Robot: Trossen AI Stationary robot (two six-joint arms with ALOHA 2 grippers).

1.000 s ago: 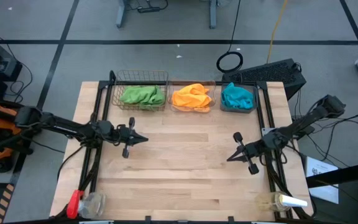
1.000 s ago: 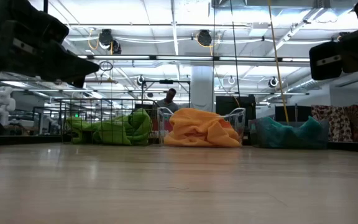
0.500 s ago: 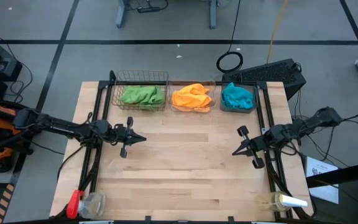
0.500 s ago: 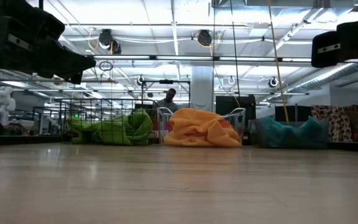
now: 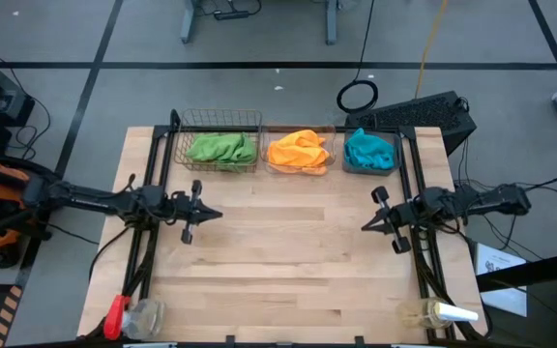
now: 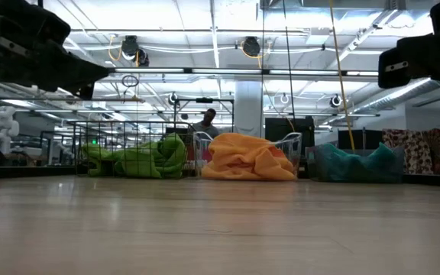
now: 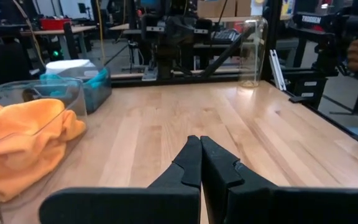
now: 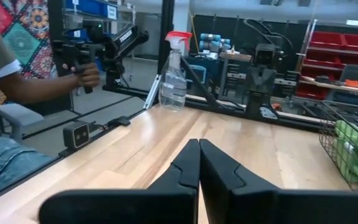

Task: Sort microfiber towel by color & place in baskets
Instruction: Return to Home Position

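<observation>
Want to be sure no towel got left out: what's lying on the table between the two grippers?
Nothing: in the high view only bare table wood lies between the left gripper and the right gripper.

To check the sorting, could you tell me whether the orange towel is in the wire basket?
No, the orange towel lies in the clear tub.

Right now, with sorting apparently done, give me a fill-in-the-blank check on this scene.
The towels in the wire basket are ____.
The teal towel fills the dark grey tub, on the ____ arm's side.
The clear tub, holding the orange towel, stands ____ those two.
The left gripper and the right gripper are both ____, holding nothing.
Missing words: green, right, between, shut.
</observation>
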